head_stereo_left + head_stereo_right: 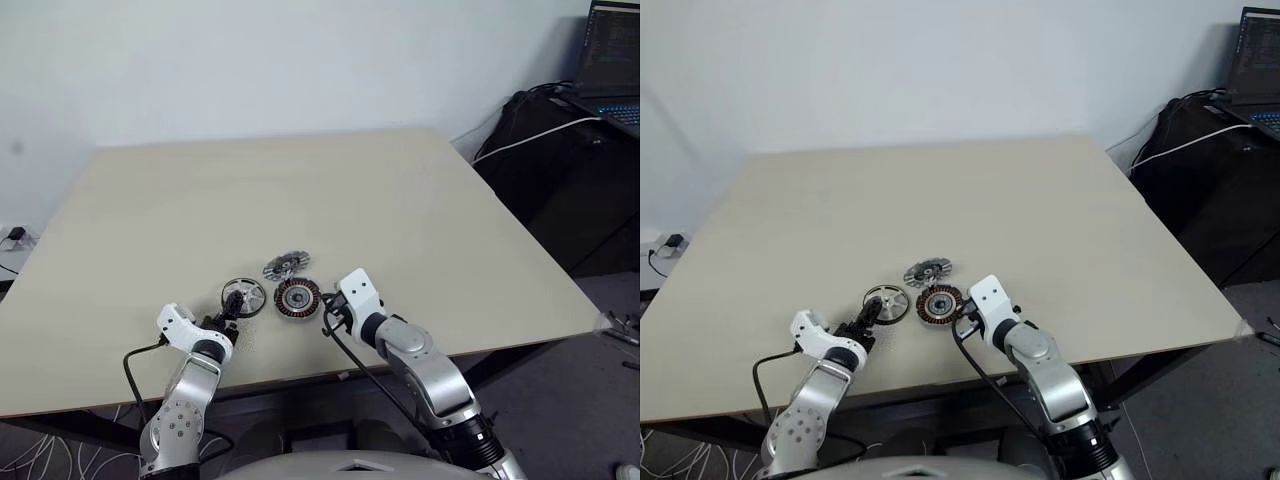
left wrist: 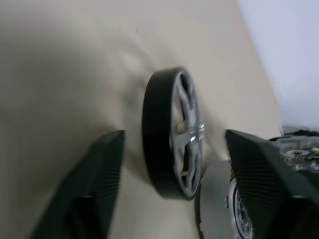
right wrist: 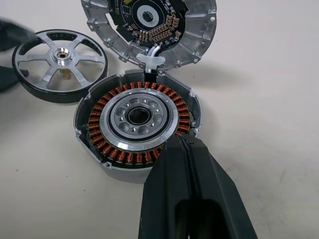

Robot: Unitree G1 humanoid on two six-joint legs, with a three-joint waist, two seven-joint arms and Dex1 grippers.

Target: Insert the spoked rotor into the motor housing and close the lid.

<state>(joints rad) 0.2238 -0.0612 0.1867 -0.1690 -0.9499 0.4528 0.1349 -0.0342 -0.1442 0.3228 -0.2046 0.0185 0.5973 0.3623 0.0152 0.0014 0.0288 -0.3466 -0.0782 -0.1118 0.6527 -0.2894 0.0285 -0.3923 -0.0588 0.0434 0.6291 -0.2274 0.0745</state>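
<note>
While the motor housing (image 3: 137, 122) sits on the beige table (image 1: 400, 220) near its front edge, the right gripper (image 3: 185, 149) rests closed, fingers pressed together, at the housing's right rim. To the housing's left lies the spoked rotor (image 3: 61, 63), flat, its dark rim between the spread fingers of the left gripper (image 1: 232, 312); contact cannot be made out. Just behind the housing lies the lid (image 3: 149, 30), partly cut off in the right wrist view.
</note>
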